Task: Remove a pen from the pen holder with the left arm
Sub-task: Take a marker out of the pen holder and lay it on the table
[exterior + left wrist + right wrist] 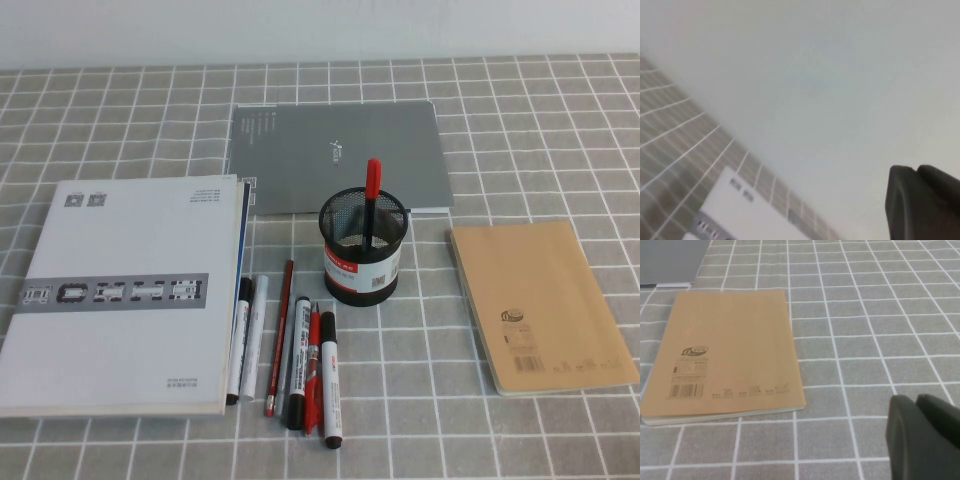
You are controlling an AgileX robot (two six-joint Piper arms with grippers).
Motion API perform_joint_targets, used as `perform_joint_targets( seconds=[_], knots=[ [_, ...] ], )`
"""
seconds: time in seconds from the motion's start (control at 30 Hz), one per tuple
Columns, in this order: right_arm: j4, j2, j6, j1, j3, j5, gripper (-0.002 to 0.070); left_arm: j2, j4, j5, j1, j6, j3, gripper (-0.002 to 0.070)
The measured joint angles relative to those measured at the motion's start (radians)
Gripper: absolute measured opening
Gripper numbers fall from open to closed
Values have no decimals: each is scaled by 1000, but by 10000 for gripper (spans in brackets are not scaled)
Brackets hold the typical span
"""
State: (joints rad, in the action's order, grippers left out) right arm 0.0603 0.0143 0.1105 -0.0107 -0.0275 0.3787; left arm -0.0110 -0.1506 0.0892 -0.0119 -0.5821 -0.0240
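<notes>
- The right gripper (920, 435) hangs over the grey checked cloth (865, 315) beside a flat tan paper notebook (730, 345); whether it is clenched cannot be told.
- The left gripper (920, 200), clenched shut, faces the pale wall above the white book (740, 210).
- Slim loose markers (300, 350) lie flat.
- The red-capped pen (372, 180) stands near upright, cap up, in the round black mesh pen holder (392, 262).
- A matte grey book (340, 150) lies behind.

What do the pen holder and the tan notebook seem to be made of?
Pen holder: black see-through mesh, likely metal wire. Tan notebook: matte kraft-like paper cover, no glare. Left gripper, shut, points toward the wall; right gripper hovers above the tablecloth beside the notebook.
</notes>
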Motion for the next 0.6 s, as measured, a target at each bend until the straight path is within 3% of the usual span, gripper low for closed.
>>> perform_joint_targets(
  seconds=[0.6],
  knots=[
    [0,0,0,0,0,0,-13,0,7,57,0,-35,0,-3]
  ],
)
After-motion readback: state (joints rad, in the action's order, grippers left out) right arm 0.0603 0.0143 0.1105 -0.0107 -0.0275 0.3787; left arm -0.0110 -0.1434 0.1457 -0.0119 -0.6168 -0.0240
